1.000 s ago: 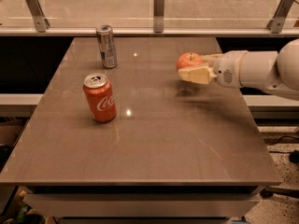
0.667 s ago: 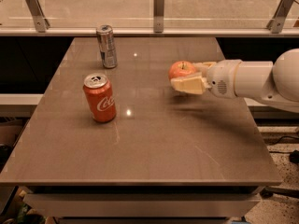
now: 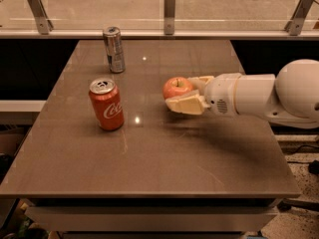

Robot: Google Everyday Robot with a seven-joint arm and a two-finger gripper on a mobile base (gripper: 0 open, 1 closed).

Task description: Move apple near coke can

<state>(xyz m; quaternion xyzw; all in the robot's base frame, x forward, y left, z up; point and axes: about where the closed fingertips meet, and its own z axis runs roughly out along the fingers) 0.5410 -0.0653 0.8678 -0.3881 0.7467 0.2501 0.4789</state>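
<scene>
The two cream-coloured plastic fingers (image 3: 187, 105) of the gripper (image 3: 179, 93) are closed on a small, round, red-orange apple (image 3: 177, 87) with a yellowish patch on its upper face. One finger lies under and in front of the fruit and the other reaches along its far right side, so the apple sits pinched between them with its left half showing free. The gripper hangs over the middle of the table, a little right of centre. The apple looks held just clear of the surface, though the gap beneath it cannot be made out for certain. A soft dark shadow (image 3: 209, 131) smears the tabletop below and to the right of the fingers. Behind the fingers the wrist widens into a smooth white cylindrical arm (image 3: 249, 93), which runs level to the right and ends in a large rounded joint at the right edge of the view. To the left of the apple, near but apart from it, stands the red coke can (image 3: 105, 105) with white script and a silver top, upright on the brown, stone-look rectangular table (image 3: 149, 163). Farther back, beyond the coke can and towards the table's far edge, a taller slim silver-grey can (image 3: 114, 49) stands upright, well apart from the apple. Past the far edge runs a glass railing held by grey metal posts (image 3: 170, 11).
</scene>
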